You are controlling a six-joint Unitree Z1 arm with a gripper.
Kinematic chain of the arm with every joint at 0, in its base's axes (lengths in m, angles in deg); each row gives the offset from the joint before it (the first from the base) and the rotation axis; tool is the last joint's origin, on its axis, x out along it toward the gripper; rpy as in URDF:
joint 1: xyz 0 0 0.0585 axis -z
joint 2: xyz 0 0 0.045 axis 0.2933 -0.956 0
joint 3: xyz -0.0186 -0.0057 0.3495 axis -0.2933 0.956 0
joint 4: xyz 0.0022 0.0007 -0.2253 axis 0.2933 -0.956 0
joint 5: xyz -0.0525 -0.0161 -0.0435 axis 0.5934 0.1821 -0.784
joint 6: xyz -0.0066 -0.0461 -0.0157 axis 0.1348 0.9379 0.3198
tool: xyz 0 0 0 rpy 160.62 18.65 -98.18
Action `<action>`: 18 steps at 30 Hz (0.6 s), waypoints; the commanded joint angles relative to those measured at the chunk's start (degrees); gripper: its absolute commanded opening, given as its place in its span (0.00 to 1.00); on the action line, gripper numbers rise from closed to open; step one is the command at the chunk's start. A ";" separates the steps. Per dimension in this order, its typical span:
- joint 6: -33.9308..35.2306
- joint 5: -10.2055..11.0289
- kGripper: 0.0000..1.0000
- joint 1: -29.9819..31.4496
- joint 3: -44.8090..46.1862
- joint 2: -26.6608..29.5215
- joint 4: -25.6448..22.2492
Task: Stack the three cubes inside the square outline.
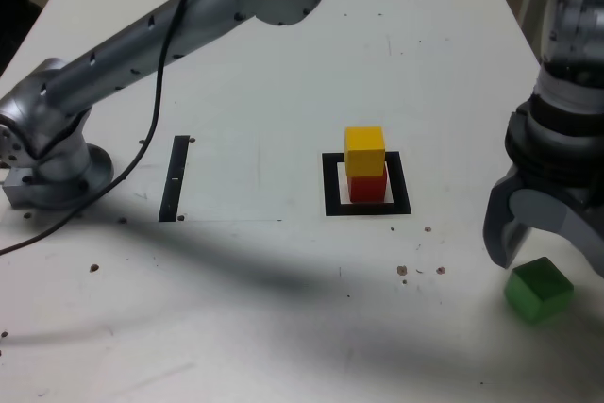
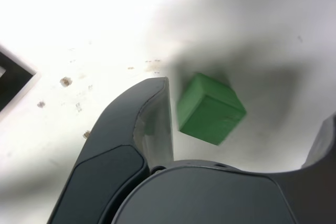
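A white table [image 1: 283,327], speckled with brown crumbs, carries a grey arm [image 1: 142,35]. Its gripper [image 1: 547,252] hangs with jaws spread above the green cube [image 1: 538,288]. Mid-table, the yellow cube [image 1: 364,150] sits on the red cube [image 1: 368,186] inside the square outline [image 1: 331,186].

The arm [image 1: 142,30] is a silver-grey metal tube dotted with small dark screws, rising from a rounded grey base [image 1: 52,153]. A black cable [image 1: 160,92] trails along it. The gripper [image 1: 552,252] has a ribbed black and grey wrist and two thick, curved dark grey fingers [image 2: 131,140] with paler inner faces.
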 commanded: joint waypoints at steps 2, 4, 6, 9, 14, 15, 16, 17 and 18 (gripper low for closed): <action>-7.22 -0.07 1.00 0.03 -0.25 -0.57 0.71; -11.25 0.19 1.00 0.03 -0.21 -0.68 0.91; -14.52 0.55 1.00 0.03 -0.01 -0.73 0.96; -17.64 1.07 0.99 0.07 0.49 -0.71 0.86; -19.31 1.51 0.99 0.47 1.04 -0.55 0.65; -19.38 1.59 0.99 0.66 1.06 -0.51 0.61; -19.40 1.68 0.99 0.84 1.07 -0.50 0.59; -19.41 1.79 0.99 1.04 1.08 -0.53 0.56; -19.39 1.93 0.99 1.26 1.10 -0.60 0.55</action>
